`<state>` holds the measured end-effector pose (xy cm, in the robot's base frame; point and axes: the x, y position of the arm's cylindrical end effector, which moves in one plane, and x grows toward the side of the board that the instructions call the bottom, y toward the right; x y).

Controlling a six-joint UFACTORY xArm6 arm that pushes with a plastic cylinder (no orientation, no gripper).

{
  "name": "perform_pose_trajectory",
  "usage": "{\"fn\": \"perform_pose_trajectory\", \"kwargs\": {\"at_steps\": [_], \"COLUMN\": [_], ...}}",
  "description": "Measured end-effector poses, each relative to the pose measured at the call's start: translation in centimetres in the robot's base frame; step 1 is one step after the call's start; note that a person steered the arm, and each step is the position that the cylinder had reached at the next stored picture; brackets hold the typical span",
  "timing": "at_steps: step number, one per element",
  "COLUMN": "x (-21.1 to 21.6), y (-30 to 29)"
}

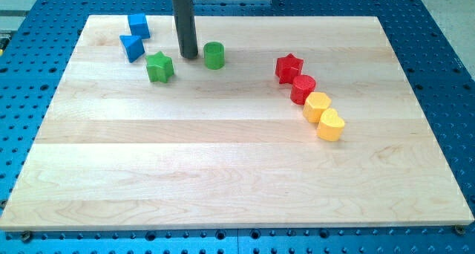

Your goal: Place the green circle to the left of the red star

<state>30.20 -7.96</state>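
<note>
Lining up the push: bare tip (188,57), holding nothing, just at 9 o'clock of green circle (214,55); next, shove toward 3 o'clock, stopping short of red star (289,67).

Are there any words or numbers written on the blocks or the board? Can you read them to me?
None: no words, numbers or signs can be read anywhere in the camera view.
The wooden board is plain.
The green circle, the red star and the other blocks carry no marks.
My tip is a plain dark rod, just left of the green circle.
</note>
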Motion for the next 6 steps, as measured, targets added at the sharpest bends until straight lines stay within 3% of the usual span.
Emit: {"fn": "perform_pose_trajectory", "kwargs": {"at_steps": [2,6], "x": [-0.9,3.7], "y": [8.1,6.4]}}
